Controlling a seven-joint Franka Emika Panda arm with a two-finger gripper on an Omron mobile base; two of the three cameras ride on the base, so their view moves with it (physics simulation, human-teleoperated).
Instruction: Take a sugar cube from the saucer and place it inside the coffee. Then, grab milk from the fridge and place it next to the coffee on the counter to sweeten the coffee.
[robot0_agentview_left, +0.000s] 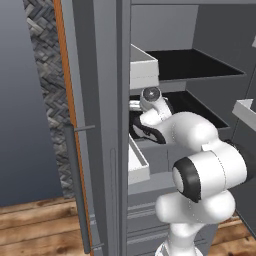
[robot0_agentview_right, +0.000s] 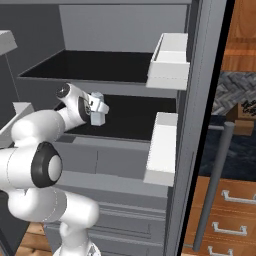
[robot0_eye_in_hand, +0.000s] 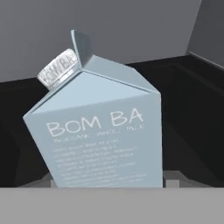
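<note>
Milk (robot0_eye_in_hand: 100, 131) sits on a dark shelf inside the open fridge (robot0_agentview_right: 195, 125), close in front of the hand and leaning in the hand view, though that view rolls with the hand, so I cannot say whether the carton itself is tilted. Its gabled top and silver screw cap (robot0_eye_in_hand: 59, 69) point up and to the left. The gripper (robot0_eye_in_hand: 111, 183) straddles the carton's lower body: a fingertip (robot0_eye_in_hand: 173, 181) shows just beside its right edge, another at its left. The fingers stand fairly wide, about the carton's breadth, but whether they press the walls yet I cannot tell. From the right base view the white hand reaches over the middle shelf, near a white door bin (robot0_agentview_right: 162, 150).

I judge the carton light, with thin walls that give under a hard squeeze and smooth, somewhat slippery faces. The flat sides of the mid-body look the best hold; the sloped gable and cap would let the fingers slide off.
</note>
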